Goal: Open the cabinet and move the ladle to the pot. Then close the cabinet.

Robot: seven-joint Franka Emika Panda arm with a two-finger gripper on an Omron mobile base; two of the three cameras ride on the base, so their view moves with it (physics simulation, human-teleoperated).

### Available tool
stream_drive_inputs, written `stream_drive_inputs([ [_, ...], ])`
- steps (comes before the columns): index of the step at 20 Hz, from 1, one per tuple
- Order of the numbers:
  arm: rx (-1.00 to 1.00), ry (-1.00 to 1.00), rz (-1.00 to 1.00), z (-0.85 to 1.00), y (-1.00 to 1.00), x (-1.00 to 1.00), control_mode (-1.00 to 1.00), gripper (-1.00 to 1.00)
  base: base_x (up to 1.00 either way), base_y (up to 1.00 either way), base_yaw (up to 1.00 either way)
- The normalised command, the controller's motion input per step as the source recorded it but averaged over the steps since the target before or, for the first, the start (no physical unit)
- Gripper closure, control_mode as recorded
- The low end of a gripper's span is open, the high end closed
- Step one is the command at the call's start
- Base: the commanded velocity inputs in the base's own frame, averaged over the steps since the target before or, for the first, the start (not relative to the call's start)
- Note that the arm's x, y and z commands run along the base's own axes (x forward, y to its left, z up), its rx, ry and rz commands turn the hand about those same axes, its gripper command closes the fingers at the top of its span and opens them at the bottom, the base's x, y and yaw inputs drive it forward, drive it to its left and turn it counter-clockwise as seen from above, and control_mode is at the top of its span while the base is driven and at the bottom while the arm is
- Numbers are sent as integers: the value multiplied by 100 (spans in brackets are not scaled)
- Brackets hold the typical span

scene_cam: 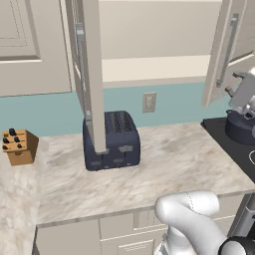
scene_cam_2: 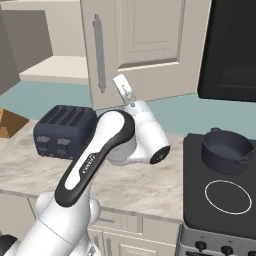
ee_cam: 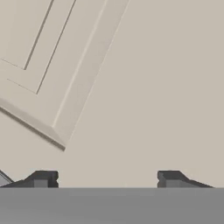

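Both doors of the cabinet (scene_cam: 149, 69) stand swung outward. The left door (scene_cam: 92, 74) is seen edge-on above the toaster, and the right door (scene_cam_2: 145, 45) shows its long silver bar handle (scene_cam_2: 98, 52). My gripper (ee_cam: 106, 179) is open, its fingertips (ee_cam: 41, 178) wide apart with nothing between them, close against the right door's panelled face (ee_cam: 131, 87). In the right base view my gripper (scene_cam_2: 122, 86) points up at that door's lower edge. The dark blue-grey pot (scene_cam_2: 227, 150) sits on the back of the stove (scene_cam_2: 220, 210). The ladle is out of view.
A boxy dark blue toaster (scene_cam: 110, 140) stands on the marble counter (scene_cam: 164, 169) below the left door. A wooden knife block (scene_cam: 19, 146) is at the far left. A black microwave (scene_cam_2: 230, 50) hangs above the stove. My arm (scene_cam_2: 100, 150) arches over the counter.
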Motion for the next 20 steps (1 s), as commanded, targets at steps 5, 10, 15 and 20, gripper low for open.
stream_drive_inputs([
  [5,3,1,-21,-13,23,88,-100,-100,0,0,0],
  [10,9,5,-21,-11,16,94,-100,-100,0,0,0],
  [15,11,10,-19,0,5,100,-100,-100,0,0,0],
  [20,7,6,-7,0,-5,93,-100,-100,0,0,0],
])
